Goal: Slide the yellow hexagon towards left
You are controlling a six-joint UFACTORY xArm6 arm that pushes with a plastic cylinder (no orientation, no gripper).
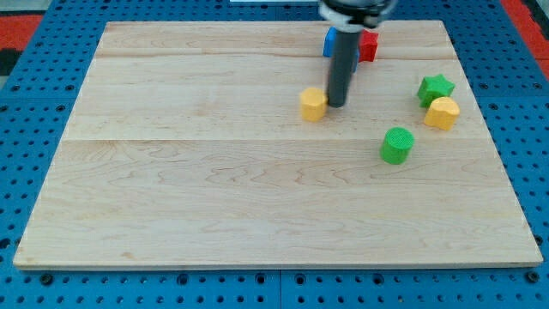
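Observation:
The yellow hexagon lies on the wooden board, a little right of centre in the upper half. My tip is down on the board right beside the hexagon's right side, touching or nearly touching it. The dark rod rises from there to the view's top edge.
A blue block and a red block sit at the top, partly hidden behind the rod. A green star and a second yellow block sit at the right. A green cylinder lies below them.

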